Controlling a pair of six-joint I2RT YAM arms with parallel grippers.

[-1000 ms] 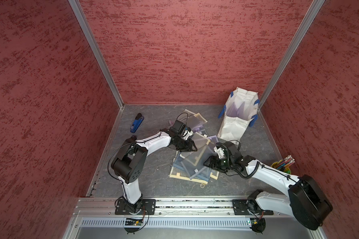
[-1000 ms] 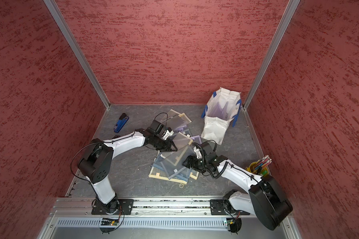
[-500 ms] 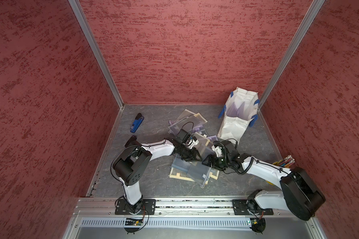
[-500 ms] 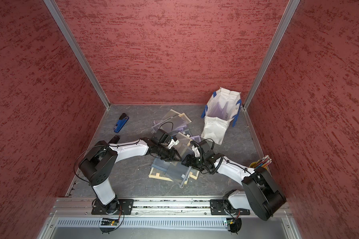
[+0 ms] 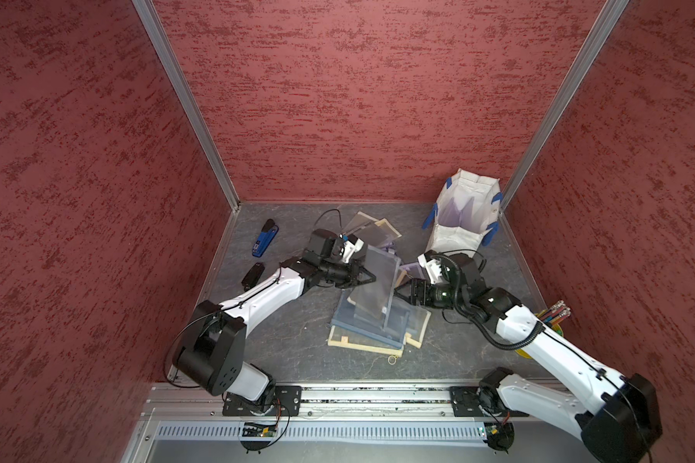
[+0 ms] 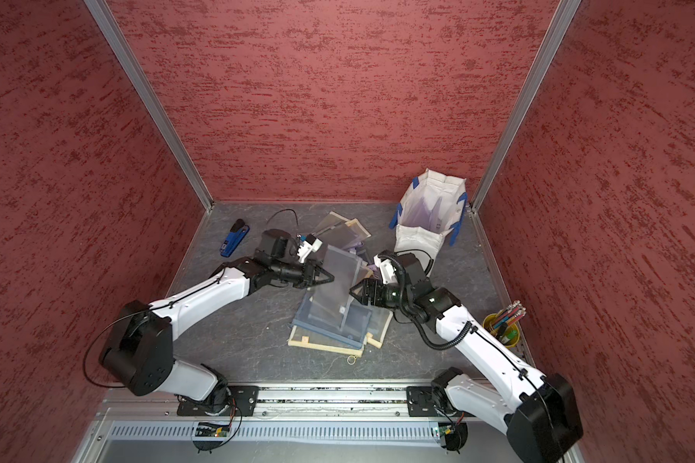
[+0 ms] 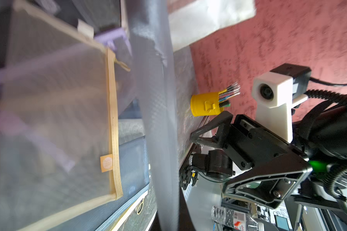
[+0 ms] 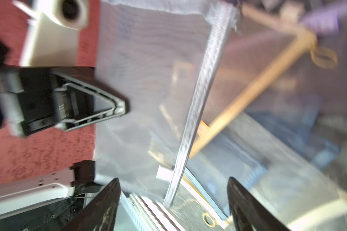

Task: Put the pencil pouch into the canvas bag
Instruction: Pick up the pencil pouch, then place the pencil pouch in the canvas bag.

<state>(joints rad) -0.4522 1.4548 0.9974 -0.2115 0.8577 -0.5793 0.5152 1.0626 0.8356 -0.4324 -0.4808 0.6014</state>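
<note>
A grey mesh pencil pouch (image 5: 374, 288) (image 6: 336, 284) stands lifted on edge above a pile of pouches. My left gripper (image 5: 372, 278) (image 6: 330, 278) is shut on its left side. The left wrist view shows the pouch (image 7: 160, 120) edge-on, running into my left gripper (image 7: 166, 224). My right gripper (image 5: 400, 290) (image 6: 354, 294) is open just right of the pouch. In the right wrist view its fingers (image 8: 108, 200) straddle the pouch's zipper edge (image 8: 190, 120) without touching. The canvas bag (image 5: 458, 236) (image 6: 418, 240) stands open at the back right, with purple pouches inside.
The pile of mesh pouches (image 5: 374, 332) lies mid-floor, with a rubber band (image 5: 392, 359) at its front. A blue stapler (image 5: 263, 238) and a black object (image 5: 253, 275) lie at the left. A yellow cup of pencils (image 5: 550, 320) stands by the right wall.
My left gripper has closed on the grey pouch and raised it upright off the pile. My right gripper has risen beside the pouch's right edge.
</note>
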